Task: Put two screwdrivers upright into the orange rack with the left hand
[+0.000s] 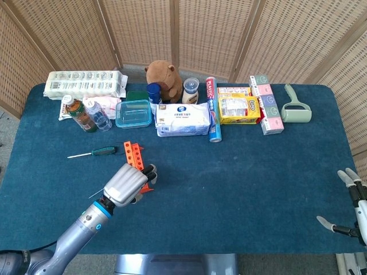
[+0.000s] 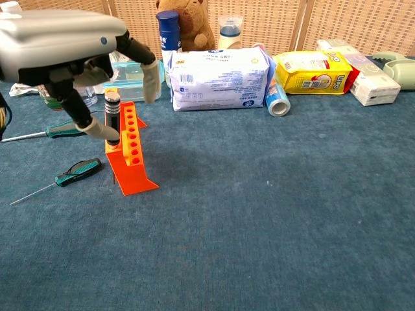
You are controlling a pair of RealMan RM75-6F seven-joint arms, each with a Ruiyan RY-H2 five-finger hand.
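Observation:
The orange rack (image 2: 133,162) stands on the blue cloth, left of centre, also seen in the head view (image 1: 134,153). One black-handled screwdriver (image 2: 112,116) stands upright in its near end. My left hand (image 2: 65,39) hovers over that end with fingers spread and holds nothing; one fingertip (image 2: 104,131) lies close beside the handle. Two green-handled screwdrivers lie flat left of the rack: one near (image 2: 79,170), one farther (image 1: 104,151). In the head view my left hand (image 1: 129,183) covers the rack's near end. My right hand (image 1: 351,200) hovers by the table's near right corner, fingers apart.
Along the back stand bottles (image 1: 80,113), a clear plastic box (image 1: 133,113), a wipes pack (image 1: 183,119), a plush toy (image 1: 164,73), a yellow pack (image 1: 238,109) and a lint roller (image 1: 295,109). Bare blue cloth spreads to the right of the rack.

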